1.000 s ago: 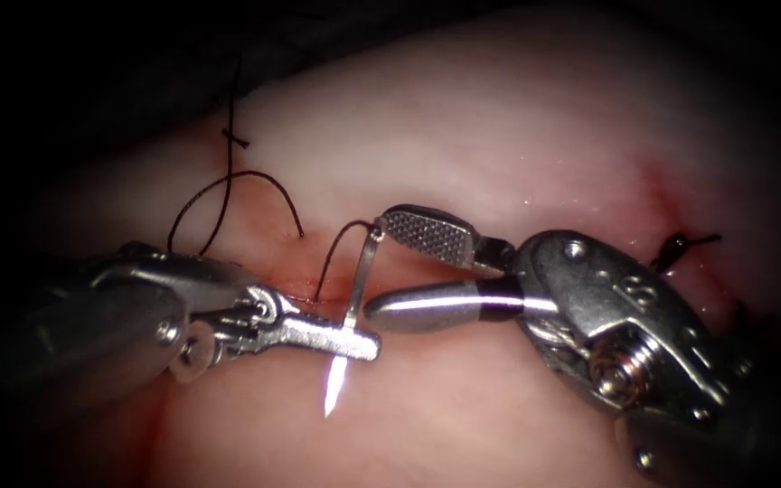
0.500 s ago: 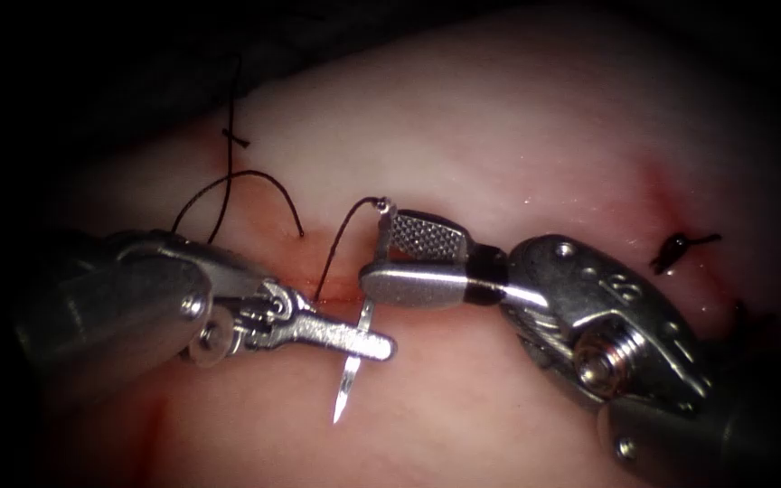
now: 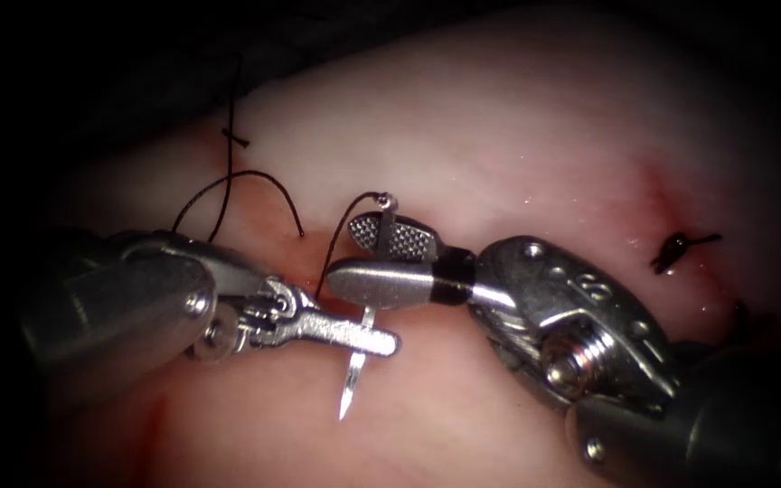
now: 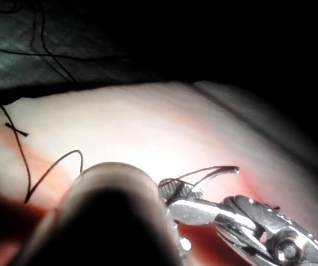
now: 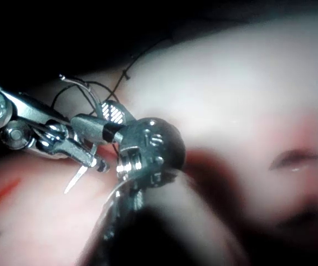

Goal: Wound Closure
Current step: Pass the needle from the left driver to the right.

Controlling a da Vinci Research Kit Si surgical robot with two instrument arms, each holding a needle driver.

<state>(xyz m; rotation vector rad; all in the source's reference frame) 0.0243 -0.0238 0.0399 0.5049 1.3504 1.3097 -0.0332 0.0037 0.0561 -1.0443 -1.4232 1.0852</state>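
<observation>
Right tool point(image 3: 368, 258) advanced, ridged jaws straddling curved steel needle point(image 3: 365, 318).

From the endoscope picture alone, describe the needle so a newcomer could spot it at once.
Find the two tools meeting over the tissue. The needle is the thin bright curved sliver crossing the left tool and the right tool, its sharp tip free below. Unlike the dark thread, it is rigid and shiny.

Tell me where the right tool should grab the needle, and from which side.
Probably the upper stretch of the needle, just below the end where the thread joins, coming from the right. The left tool is shut on it nearer the tip, and the right tool's open fingers straddle that free stretch.
</observation>
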